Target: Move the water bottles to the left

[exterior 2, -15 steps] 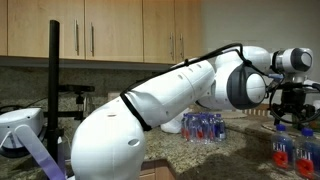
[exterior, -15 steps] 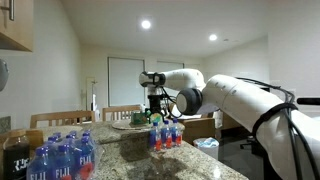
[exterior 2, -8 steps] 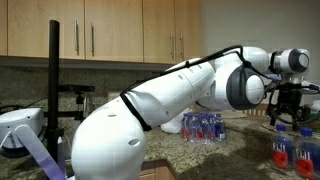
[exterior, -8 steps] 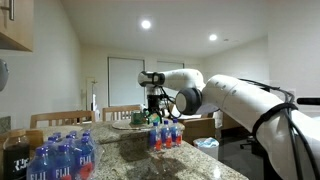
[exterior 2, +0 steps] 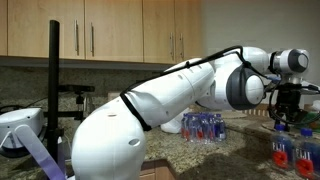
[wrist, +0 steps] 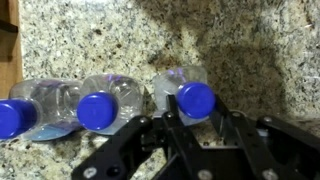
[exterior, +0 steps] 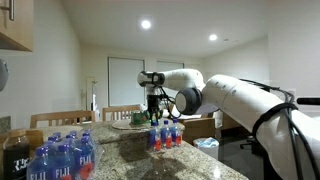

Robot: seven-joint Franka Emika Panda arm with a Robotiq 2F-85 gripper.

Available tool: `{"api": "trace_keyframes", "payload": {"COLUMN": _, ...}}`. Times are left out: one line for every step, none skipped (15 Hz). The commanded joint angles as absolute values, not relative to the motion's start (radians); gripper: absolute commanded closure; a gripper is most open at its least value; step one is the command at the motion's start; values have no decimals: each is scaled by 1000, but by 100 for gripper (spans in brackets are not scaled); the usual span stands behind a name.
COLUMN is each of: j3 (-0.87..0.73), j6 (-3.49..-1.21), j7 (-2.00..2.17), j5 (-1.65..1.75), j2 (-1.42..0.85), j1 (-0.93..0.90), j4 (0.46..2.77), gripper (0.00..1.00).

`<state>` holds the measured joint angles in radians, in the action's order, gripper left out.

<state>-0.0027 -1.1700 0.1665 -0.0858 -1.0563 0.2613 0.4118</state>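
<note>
In the wrist view three water bottles with blue caps stand in a row on the speckled granite counter: one at the left edge, one in the middle and one on the right. My gripper has its black fingers closing in on both sides of the right bottle's top. In both exterior views the gripper hangs straight down over the small red-labelled bottles on the counter.
A wrapped pack of FIJI bottles stands near the camera, with a dark jar beside it. In the other exterior view the same pack sits by the back wall under wooden cabinets. A wooden strip borders the counter.
The jaws are closing in from wide open onto the right bottle's top. The arm has held almost still above the bottles.
</note>
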Motion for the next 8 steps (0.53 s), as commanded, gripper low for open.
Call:
{"api": "trace_keyframes", "payload": {"j3": 4, "j6": -1168, "j7": 142, "j5": -87, "j2": -1038, "j1": 259, "j4": 448, "gripper": 91}}
{"api": "trace_keyframes", "payload": {"j3": 3, "j6": -1167, "j7": 145, "j5": -86, "j2": -1038, "j1": 256, "j4": 450, "gripper": 91}}
{"api": "trace_keyframes", "payload": {"j3": 3, "j6": -1168, "j7": 146, "j5": -86, "j2": -1039, "j1": 254, "j4": 450, "gripper": 91}}
{"api": "trace_keyframes", "payload": {"j3": 3, "j6": -1166, "j7": 149, "j5": -86, "j2": -1038, "j1": 250, "j4": 451, "gripper": 91}}
{"api": "trace_keyframes", "payload": {"j3": 3, "j6": -1165, "j7": 148, "j5": -86, "j2": -1038, "j1": 248, "j4": 451, "gripper": 91}}
{"api": "trace_keyframes", "payload": {"j3": 3, "j6": -1160, "j7": 151, "j5": -85, "j2": -1036, "j1": 243, "j4": 451, "gripper": 91}}
{"api": "trace_keyframes", "payload": {"j3": 1, "j6": -1157, "j7": 153, "j5": -84, "j2": -1035, "j1": 239, "j4": 450, "gripper": 91}}
{"api": "trace_keyframes", "payload": {"j3": 1, "j6": -1166, "j7": 163, "j5": -78, "j2": -1039, "j1": 215, "j4": 455, "gripper": 91}}
